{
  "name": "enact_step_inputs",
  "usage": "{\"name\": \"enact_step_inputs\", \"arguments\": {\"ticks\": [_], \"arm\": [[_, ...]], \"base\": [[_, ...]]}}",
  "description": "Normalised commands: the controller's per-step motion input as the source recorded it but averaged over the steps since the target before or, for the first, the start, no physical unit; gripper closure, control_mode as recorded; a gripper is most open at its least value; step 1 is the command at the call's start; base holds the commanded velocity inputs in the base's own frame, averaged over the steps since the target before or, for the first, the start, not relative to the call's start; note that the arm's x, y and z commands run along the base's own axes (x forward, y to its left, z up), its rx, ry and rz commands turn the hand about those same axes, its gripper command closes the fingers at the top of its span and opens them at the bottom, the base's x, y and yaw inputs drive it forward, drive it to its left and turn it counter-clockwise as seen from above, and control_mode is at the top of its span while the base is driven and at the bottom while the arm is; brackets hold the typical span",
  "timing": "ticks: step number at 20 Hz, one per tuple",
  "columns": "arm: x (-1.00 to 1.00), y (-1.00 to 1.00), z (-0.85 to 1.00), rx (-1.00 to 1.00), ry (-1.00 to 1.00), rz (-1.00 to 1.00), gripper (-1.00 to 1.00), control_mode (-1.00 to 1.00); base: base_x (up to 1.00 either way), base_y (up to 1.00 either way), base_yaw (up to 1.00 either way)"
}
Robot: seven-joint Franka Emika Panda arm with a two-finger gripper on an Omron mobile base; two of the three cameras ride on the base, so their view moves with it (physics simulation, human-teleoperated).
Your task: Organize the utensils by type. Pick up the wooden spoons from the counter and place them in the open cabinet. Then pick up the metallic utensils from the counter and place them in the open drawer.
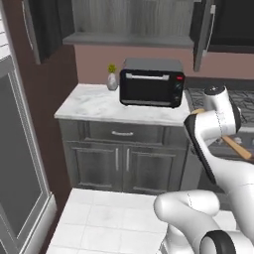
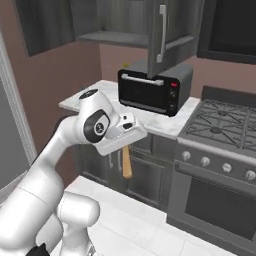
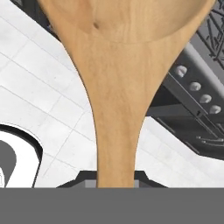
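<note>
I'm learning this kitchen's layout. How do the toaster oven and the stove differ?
The toaster oven is a small glossy black box standing on the counter; the stove is a large dark grey unit standing on the floor. The toaster oven has one silver handle across its door; the stove has a row of round knobs and burner grates on top. Both are dark, with front doors.

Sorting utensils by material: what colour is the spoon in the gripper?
Light tan wood with visible grain; the wooden spoon shows best in the hand view.

Glossy white rounded arm (image 2: 45,165) segments with dark grey joint rings and caps.
</note>
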Motion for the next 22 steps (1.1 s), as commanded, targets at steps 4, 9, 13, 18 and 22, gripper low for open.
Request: {"name": "enact_step_inputs", "arguments": {"ticks": [4,9,13,18,22], "arm": [[0.00,0.00,0.00,0.00,0.00,0.00,1.00,1.00],[0.00,0.00,0.00,0.00,0.00,0.00,1.00,1.00],[0.00,0.00,0.00,0.00,0.00,0.00,1.00,1.00],[0.00,0.00,0.00,0.00,0.00,0.00,1.00,1.00],[0.00,0.00,0.00,0.00,0.00,0.00,1.00,1.00]], "base": [[0.62,0.77,-0.28],[0.64,0.75,-0.18],[0.79,0.54,-0.08],[0.86,0.13,-0.21],[0.84,0.12,-0.30]]}}
